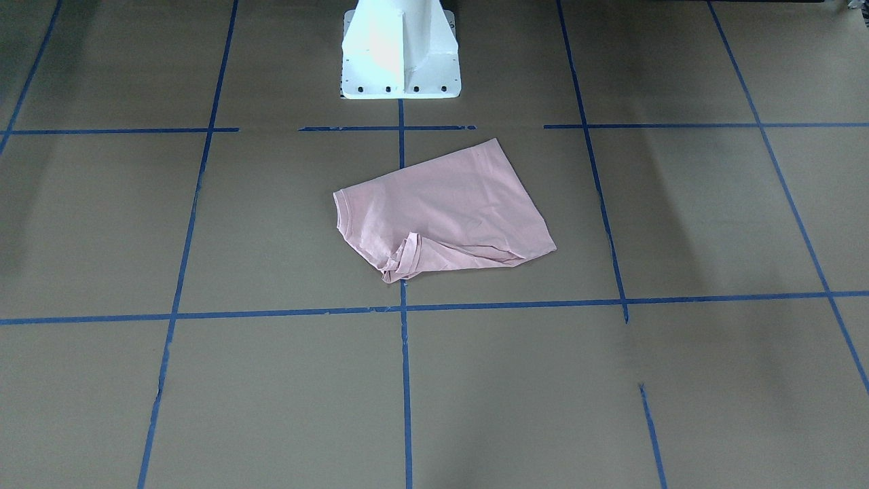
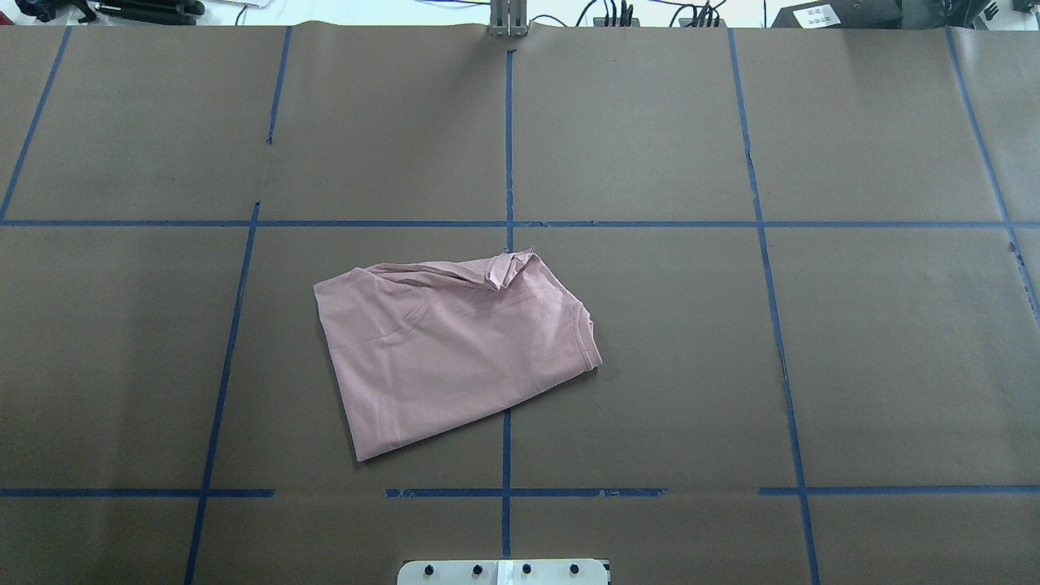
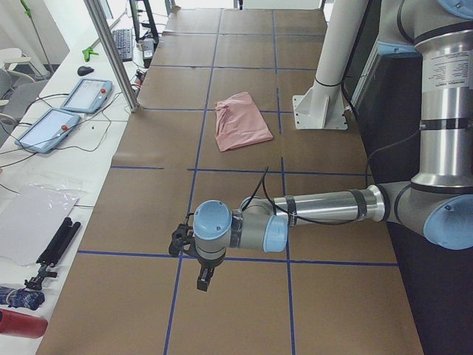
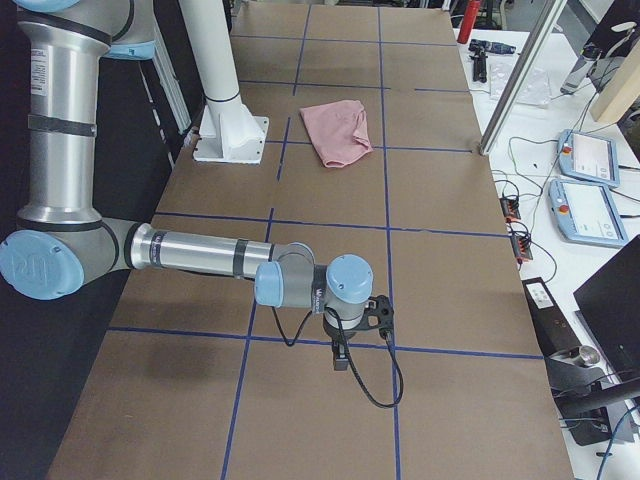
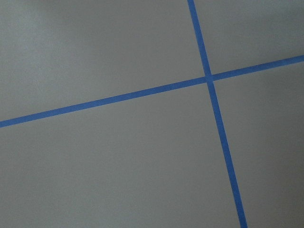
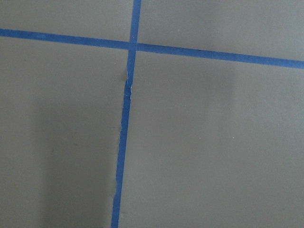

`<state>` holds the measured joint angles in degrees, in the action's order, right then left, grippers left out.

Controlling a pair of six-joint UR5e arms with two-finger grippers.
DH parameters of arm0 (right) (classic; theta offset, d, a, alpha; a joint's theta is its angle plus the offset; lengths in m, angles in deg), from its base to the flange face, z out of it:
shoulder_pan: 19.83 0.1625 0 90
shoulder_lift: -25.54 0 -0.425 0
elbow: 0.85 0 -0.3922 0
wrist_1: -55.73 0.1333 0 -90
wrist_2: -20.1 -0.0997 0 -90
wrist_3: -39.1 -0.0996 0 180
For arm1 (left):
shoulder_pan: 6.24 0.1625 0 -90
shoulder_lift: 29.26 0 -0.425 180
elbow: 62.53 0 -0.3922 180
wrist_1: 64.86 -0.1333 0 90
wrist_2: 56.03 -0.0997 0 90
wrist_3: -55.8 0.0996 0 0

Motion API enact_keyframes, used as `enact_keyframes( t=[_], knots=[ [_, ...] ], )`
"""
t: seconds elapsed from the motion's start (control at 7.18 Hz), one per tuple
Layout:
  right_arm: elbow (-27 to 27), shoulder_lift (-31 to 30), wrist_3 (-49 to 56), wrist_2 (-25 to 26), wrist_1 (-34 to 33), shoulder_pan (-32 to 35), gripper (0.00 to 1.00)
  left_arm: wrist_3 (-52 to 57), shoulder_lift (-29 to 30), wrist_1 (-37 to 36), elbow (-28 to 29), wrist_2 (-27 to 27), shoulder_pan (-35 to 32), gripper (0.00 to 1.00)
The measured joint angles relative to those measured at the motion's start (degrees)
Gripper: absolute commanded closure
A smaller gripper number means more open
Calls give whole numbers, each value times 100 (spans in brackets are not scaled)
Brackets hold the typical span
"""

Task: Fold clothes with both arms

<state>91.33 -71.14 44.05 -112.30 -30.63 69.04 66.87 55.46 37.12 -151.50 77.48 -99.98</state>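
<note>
The pale pink T-shirt (image 1: 441, 210) lies folded into a rough rectangle near the table's middle, with one bunched corner; it also shows in the overhead view (image 2: 455, 357). Its print and lettering are hidden. My left gripper (image 3: 203, 279) hangs over the table far from the shirt (image 3: 240, 122), towards the table's end on my left. My right gripper (image 4: 340, 358) hangs over the opposite end, far from the shirt (image 4: 338, 133). I cannot tell whether either is open or shut. Both wrist views show only brown paper and blue tape.
The white pedestal base (image 1: 400, 61) stands just behind the shirt. Blue tape lines (image 2: 508, 223) grid the brown table cover. Teach pendants (image 3: 85, 96) and cables lie on a white bench past the far edge, beside an aluminium post (image 3: 111, 52).
</note>
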Motion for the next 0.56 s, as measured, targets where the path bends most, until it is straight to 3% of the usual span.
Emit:
enact_keyframes(
  t=[0.56],
  knots=[
    [1,0,-12,16,4,1,0,-5,8,22,-46,-8,10,0]
  ],
)
